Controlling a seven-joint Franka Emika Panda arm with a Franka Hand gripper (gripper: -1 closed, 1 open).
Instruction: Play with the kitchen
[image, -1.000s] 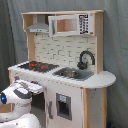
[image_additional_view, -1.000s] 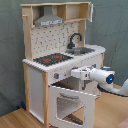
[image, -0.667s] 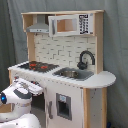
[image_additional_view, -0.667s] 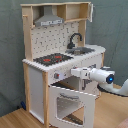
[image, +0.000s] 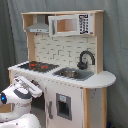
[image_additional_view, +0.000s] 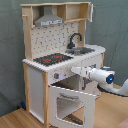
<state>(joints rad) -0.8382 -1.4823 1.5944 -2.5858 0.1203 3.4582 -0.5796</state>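
Observation:
The kitchen (image: 95, 50) (image_additional_view: 35, 85) is a tall toy of light wood and white panels, seen in both exterior views. It has a black-red hob (image: 37, 65) (image_additional_view: 52, 59), a black faucet (image: 86, 57) (image_additional_view: 75, 39) over a sink (image: 70, 73), and a grey hood (image: 38, 26) (image_additional_view: 48, 20). In the second exterior view its windowed oven door (image_additional_view: 70, 102) hangs open, swung sideways and outwards. My gripper (image_additional_view: 75, 70) (image: 36, 90) is level with the knob strip just under the hob, above the open door. I cannot see whether it touches the panel.
A grey curtain (image: 115, 40) hangs behind the kitchen. The floor (image_additional_view: 15, 117) is wood. A white cupboard door with a dark inset (image: 63, 105) sits below the sink. My white arm (image_additional_view: 107, 77) reaches in from the second exterior view's right.
In the second exterior view my gripper has stayed in place. The oven door stays open.

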